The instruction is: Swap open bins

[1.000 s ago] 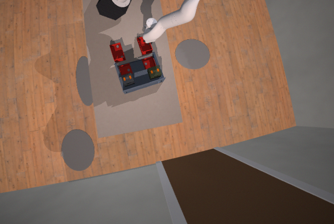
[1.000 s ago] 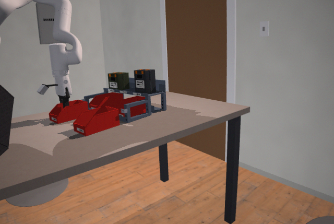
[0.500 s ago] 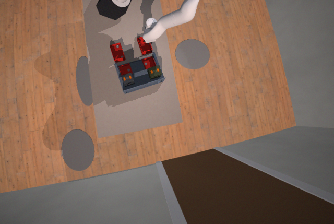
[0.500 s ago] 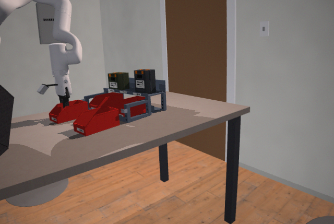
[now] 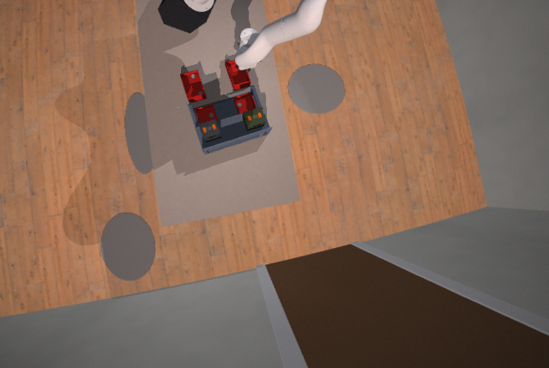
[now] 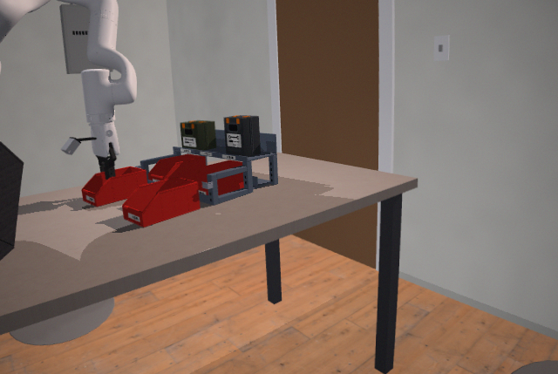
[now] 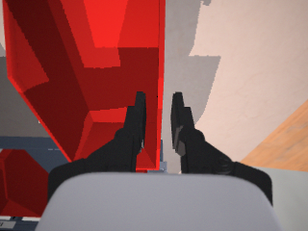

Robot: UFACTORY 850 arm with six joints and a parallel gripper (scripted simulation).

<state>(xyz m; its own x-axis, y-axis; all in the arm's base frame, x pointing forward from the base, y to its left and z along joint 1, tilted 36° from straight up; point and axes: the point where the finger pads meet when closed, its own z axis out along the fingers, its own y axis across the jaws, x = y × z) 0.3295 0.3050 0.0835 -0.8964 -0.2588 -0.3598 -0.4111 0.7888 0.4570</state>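
Note:
An empty red open bin (image 5: 237,74) stands on the table top in front of the shelf (image 5: 230,122); it also shows in the side view (image 6: 114,185) and fills the wrist view (image 7: 96,72). My gripper (image 7: 159,104) is open a little. Its fingers straddle that bin's side wall with a small gap on each side, as also shows in the side view (image 6: 107,166). A second red open bin (image 5: 192,85) with small grey parts in it stands on the table to the left, also in the side view (image 6: 162,200). The shelf's middle place (image 5: 226,110) holds no bin.
Two more red bins (image 5: 206,113) (image 5: 244,101) sit in the shelf's lower places. A dark grey box (image 5: 211,131) and a green box (image 5: 254,119) stand on its upper board. The arm's black base (image 5: 181,4) is at the table's far end.

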